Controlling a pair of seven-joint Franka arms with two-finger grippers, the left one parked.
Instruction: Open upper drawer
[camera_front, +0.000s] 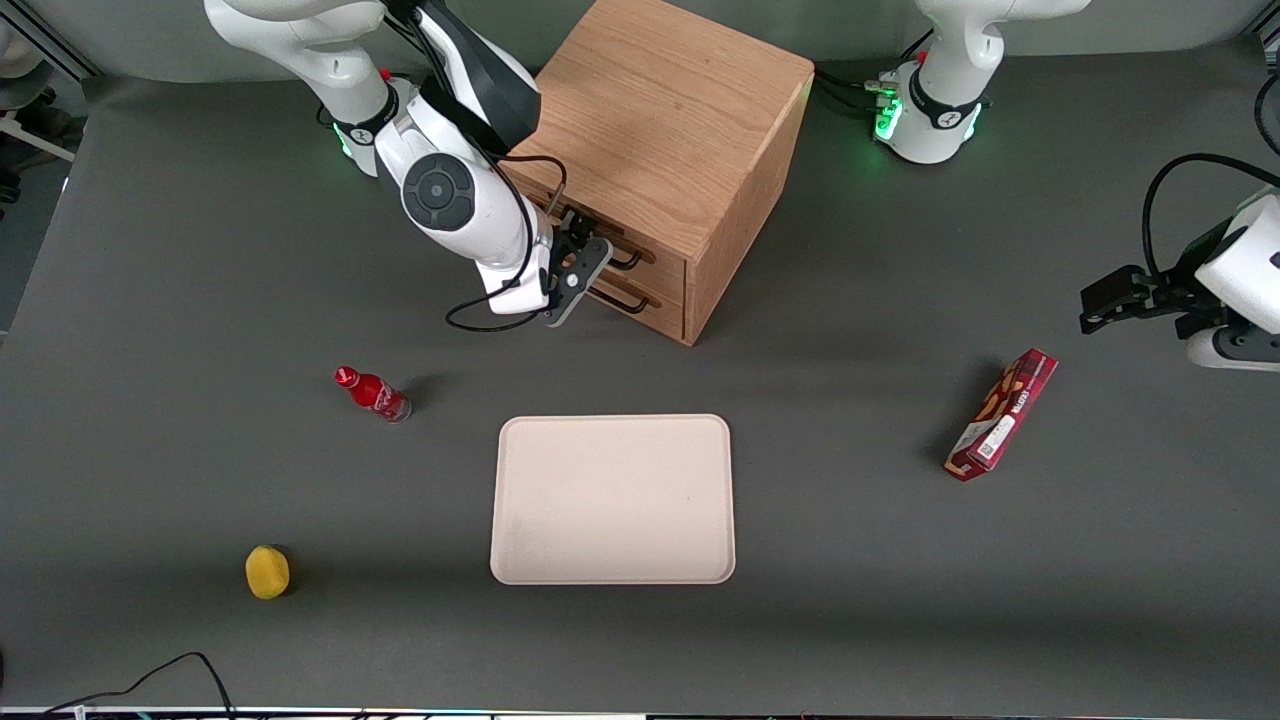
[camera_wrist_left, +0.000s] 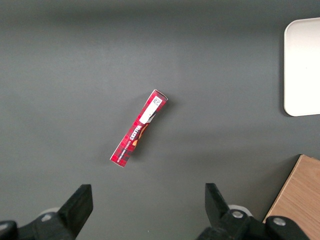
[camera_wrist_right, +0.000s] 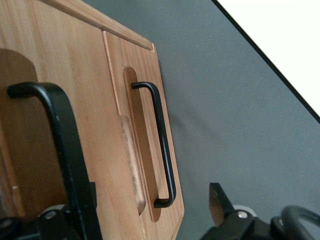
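Gripper (camera_front: 578, 268) at the upper drawer (camera_front: 600, 232), fingers apart astride its black handle (camera_wrist_right: 60, 150). Red box (camera_wrist_left: 138, 128) at cabinet's four o'clock; lettering unreadable.

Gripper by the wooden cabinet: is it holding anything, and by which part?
Nothing is held. The gripper is open at the black handle of the upper drawer, not clamped on the bar.

End effector (camera_front: 585, 268) at upper drawer (camera_front: 600, 238), tray (camera_front: 612, 499) in front of cabinet (camera_front: 668, 150)
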